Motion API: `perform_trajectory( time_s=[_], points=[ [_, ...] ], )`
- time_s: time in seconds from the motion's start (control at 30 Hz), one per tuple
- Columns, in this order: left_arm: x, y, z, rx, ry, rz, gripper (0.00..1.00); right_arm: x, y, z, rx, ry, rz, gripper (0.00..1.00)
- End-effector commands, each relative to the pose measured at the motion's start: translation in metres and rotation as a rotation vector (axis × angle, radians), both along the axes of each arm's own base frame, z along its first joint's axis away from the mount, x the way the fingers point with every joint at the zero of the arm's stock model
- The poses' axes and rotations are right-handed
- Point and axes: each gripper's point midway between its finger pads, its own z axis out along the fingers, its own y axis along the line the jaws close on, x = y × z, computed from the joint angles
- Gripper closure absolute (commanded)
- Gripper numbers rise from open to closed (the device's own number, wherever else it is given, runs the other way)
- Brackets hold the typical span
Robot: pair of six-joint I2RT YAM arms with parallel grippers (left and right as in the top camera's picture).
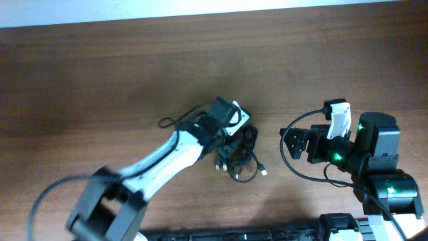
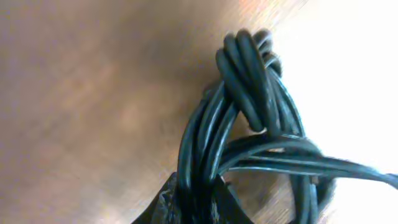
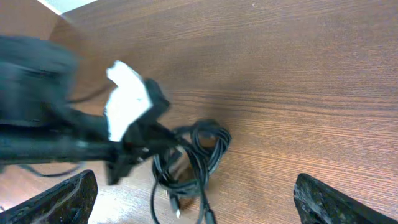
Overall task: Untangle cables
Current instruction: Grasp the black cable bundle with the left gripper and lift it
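The left end effector [image 1: 231, 127] pinches the knotted cables [image 2: 249, 93], while the right end effector [image 1: 294, 142] stands spread, well apart.

A: What's underneath it all?
B: A brown wooden table [image 1: 100, 67], grain running across it. It fills nearly every view.
A: And beyond it?
B: A pale strip [image 1: 200, 5] along the far edge — and strong glare [image 2: 354, 74] whitens the wood on one side.

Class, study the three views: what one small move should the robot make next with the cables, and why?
Probably lift the cables to the open right gripper and pinch a loose loop: the left gripper is shut on them, while the right stands apart.
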Motion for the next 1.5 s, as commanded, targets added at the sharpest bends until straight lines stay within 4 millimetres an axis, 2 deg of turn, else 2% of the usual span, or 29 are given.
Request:
perform_trajectory(
  time_s=[0.0, 0.13, 0.2, 0.4, 0.67, 0.93, 1.17, 1.27, 1.37, 1.47],
  points=[
    [0.022, -0.016, 0.095, -0.096, -0.329, -0.182, 1.0, 0.0, 0.003, 0.007, 0.006, -0.016, 0.014, 0.01],
    [0.024, -0.018, 0.152, -0.169, -0.505, -0.219, 1.0, 0.001, 0.003, 0.008, 0.006, -0.023, 0.015, 0.01],
    [0.023, -0.017, 0.168, -0.195, -0.545, -0.215, 1.0, 0.0, 0.004, 0.009, 0.01, -0.024, 0.018, 0.01],
    [0.018, -0.012, 0.197, -0.24, -0.603, -0.203, 1.0, -0.005, 0.018, 0.016, 0.071, -0.034, 0.088, 0.01],
    [0.015, -0.015, 0.241, -0.39, -0.669, -0.139, 1.0, -0.004, 0.019, 0.018, 0.077, -0.042, 0.096, 0.01],
    [-0.009, -0.035, 0.261, -0.53, -0.658, -0.285, 1.0, -0.004, 0.035, 0.04, 0.148, -0.128, 0.192, 0.01],
    [0.002, -0.023, 0.262, -0.521, -0.672, -0.265, 1.0, 0.001, 0.035, 0.047, 0.143, -0.172, 0.196, 0.01],
    [-0.001, -0.017, 0.267, -0.57, -0.651, -0.309, 1.0, 0.002, 0.035, 0.049, 0.141, -0.181, 0.196, 0.01],
    [-0.008, -0.012, 0.271, -0.629, -0.623, -0.39, 1.0, 0.006, 0.035, 0.056, 0.137, -0.222, 0.199, 0.02],
    [-0.028, -0.011, 0.274, -0.694, -0.606, -0.55, 1.0, 0.007, 0.041, 0.07, 0.16, -0.285, 0.248, 0.05]
  ],
)
